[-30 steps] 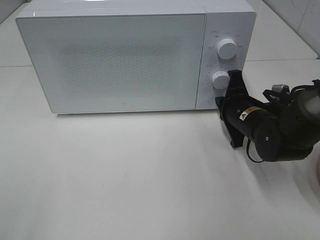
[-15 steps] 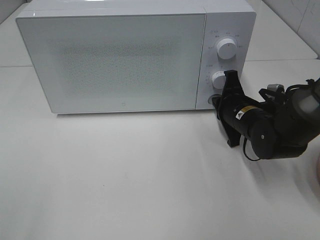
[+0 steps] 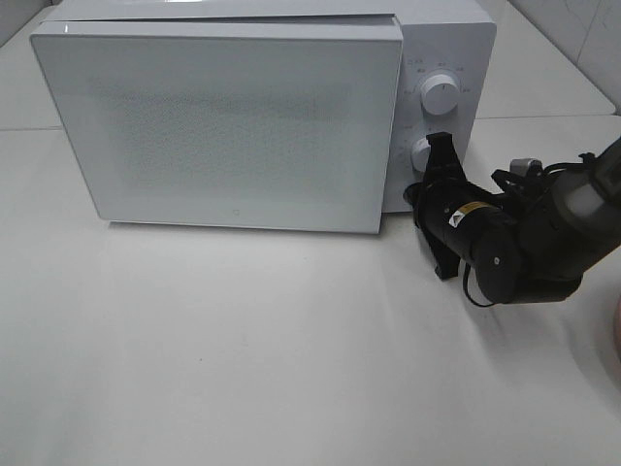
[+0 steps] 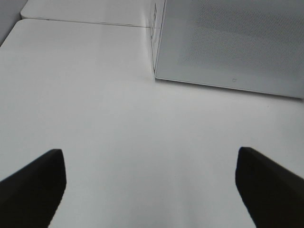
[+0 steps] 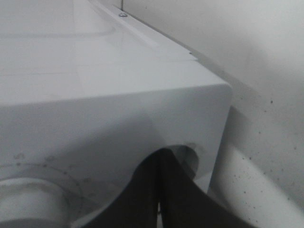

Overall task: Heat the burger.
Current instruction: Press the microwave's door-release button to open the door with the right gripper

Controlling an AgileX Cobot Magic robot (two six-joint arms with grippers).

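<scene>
the left gripper (image 4: pixel 148 152) hangs over the bare white table (image 4: pixel 118 109), its two dark fingers (image 4: pixel 33 185) set wide apart with nothing between them. ahead of it in the left wrist view stands the near left corner of the white microwave (image 4: pixel 159 28), its speckled door (image 4: pixel 232 42) facing out over the table.

in the high view the microwave (image 3: pixel 446 29) stands at the back of the table (image 3: pixel 243 340), filling the left and middle. its door (image 3: pixel 223 126) is ajar: the right edge stands out from the body and overlaps the edge of the control panel (image 3: pixel 471 58), and a thin gap shows along the top. the door's frosted, dotted face hides the inside. the burger shows in none of the views, so where it lies cannot be told.

right of the door, the panel carries two round white knobs, one above the other. the upper knob (image 3: pixel 440 95) is in plain sight; the lower knob (image 3: pixel 419 153) is partly covered by the black gripper. the right gripper (image 3: pixel 417 199) points at the foot of the panel, under the lower knob, its jaws pressed together and holding nothing. in the right wrist view its closed fingers (image 5: pixel 137 199) meet the panel's bottom corner at a round recess (image 5: pixel 190 152). the right arm (image 3: pixel 543 243) runs off towards the right edge of the high view.
</scene>
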